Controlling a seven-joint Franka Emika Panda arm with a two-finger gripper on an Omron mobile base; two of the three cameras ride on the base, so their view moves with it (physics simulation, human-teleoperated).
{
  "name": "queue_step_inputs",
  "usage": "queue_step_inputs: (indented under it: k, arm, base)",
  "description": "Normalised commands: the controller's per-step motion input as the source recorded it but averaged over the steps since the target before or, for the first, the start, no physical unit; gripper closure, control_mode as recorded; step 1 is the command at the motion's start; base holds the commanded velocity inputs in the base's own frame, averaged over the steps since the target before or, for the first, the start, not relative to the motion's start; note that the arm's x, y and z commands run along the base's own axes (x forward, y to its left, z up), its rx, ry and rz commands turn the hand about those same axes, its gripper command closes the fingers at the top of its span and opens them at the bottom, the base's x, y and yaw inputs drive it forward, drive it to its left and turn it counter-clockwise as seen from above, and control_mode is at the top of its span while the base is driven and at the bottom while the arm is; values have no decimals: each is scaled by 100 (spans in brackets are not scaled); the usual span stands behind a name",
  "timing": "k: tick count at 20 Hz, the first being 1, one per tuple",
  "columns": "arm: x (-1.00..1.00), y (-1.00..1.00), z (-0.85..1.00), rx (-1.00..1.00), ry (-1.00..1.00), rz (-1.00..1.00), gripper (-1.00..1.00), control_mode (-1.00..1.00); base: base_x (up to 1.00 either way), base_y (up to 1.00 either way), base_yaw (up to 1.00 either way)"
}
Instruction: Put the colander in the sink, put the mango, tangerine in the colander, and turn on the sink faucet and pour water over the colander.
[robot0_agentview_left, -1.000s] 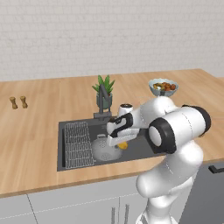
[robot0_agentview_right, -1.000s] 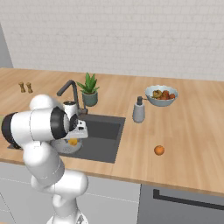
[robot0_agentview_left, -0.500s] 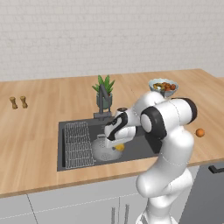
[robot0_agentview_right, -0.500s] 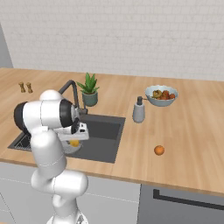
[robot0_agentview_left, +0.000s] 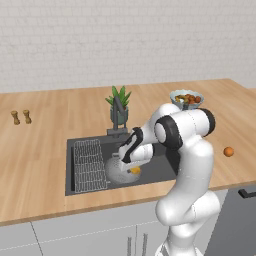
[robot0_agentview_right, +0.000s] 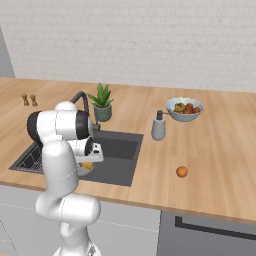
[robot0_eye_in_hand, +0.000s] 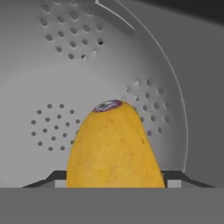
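Note:
The grey metal colander (robot0_agentview_left: 114, 171) sits in the dark sink (robot0_agentview_left: 70, 172), right of the wire rack. My gripper (robot0_agentview_left: 132, 167) reaches down into it, shut on the yellow mango (robot0_agentview_left: 135, 170). In the hand view the mango (robot0_eye_in_hand: 113, 148) stands between the two finger tips just above the holed colander wall (robot0_eye_in_hand: 65, 78). In the right base view the mango (robot0_agentview_right: 87, 165) peeks out under the hand. The orange tangerine (robot0_agentview_left: 228, 151) lies on the counter to the right, also in the right base view (robot0_agentview_right: 182, 171). The dark faucet (robot0_agentview_left: 119, 112) stands behind the sink, with no water running.
A wire rack (robot0_agentview_left: 90, 157) fills the sink's left part. A potted plant (robot0_agentview_left: 119, 99) stands behind the faucet. A pale fruit bowl (robot0_agentview_left: 186, 98) is at the back right, and a soap dispenser (robot0_agentview_right: 159, 126) is by the sink. Two small shakers (robot0_agentview_left: 21, 117) are far left.
The arm's upper links have swung back and left, uncovering the tangerine on the counter. The hand stays low over the colander with the mango in its grip.

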Motion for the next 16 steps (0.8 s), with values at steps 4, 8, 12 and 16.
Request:
queue_step_inputs:
  k: [4,8,12,16]
  arm:
    - [6,11,-15,0,0,0,100,-100]
    - [0,10,-1,0,0,0,100,-100]
    - [0,3,0,0,0,0,-100,-100]
    - [0,0,0,0,0,0,-100,-100]
  base:
    - [0,0,0]
    - [0,0,0]
    - [0,0,0]
    - [0,0,0]
